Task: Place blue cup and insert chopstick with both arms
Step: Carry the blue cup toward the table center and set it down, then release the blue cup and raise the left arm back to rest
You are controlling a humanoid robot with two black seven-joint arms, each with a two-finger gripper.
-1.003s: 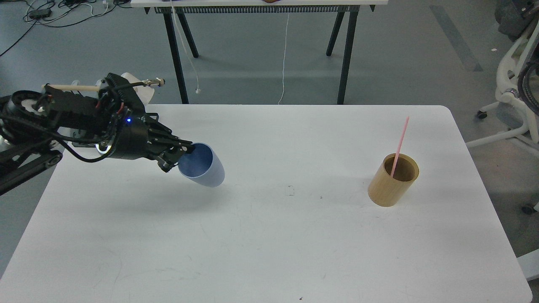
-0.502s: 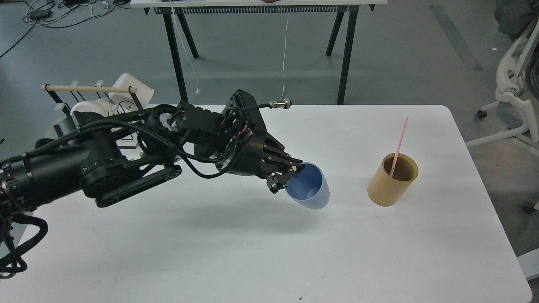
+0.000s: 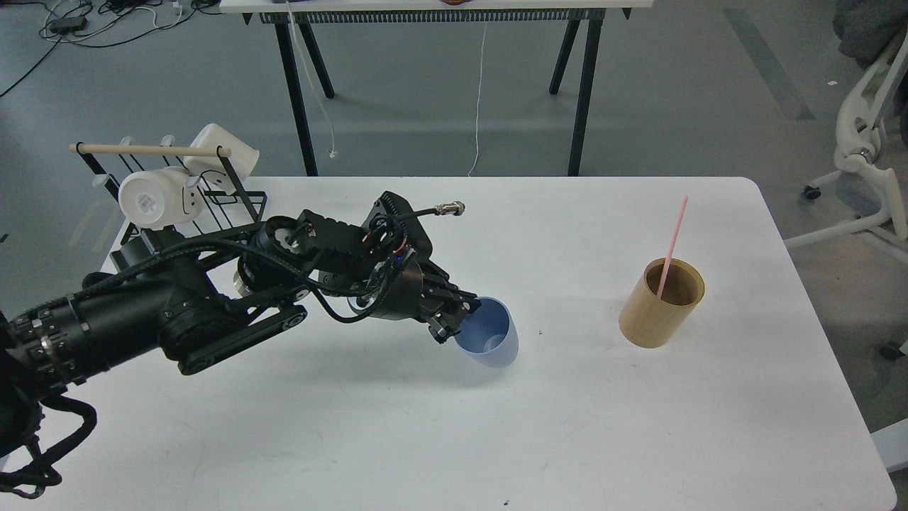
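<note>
My left gripper (image 3: 460,318) is shut on the left rim of the blue cup (image 3: 489,342). The cup is nearly upright, leaning slightly right, low over or touching the white table (image 3: 496,440) near its middle. Its mouth faces up and shows an empty inside. A wooden cup (image 3: 662,303) stands at the right of the table with one pink chopstick (image 3: 672,247) leaning out of it. My right arm is out of view.
A black wire rack (image 3: 177,184) with a wooden bar and white mugs (image 3: 147,198) stands at the table's back left corner, behind my left arm. A second table's black legs (image 3: 298,92) stand beyond the far edge. A white stand (image 3: 862,142) is off to the right.
My left arm swung the blue cup from the left side toward the middle, then drew back a little and lowered it; the cup turned from tilted to nearly upright.
</note>
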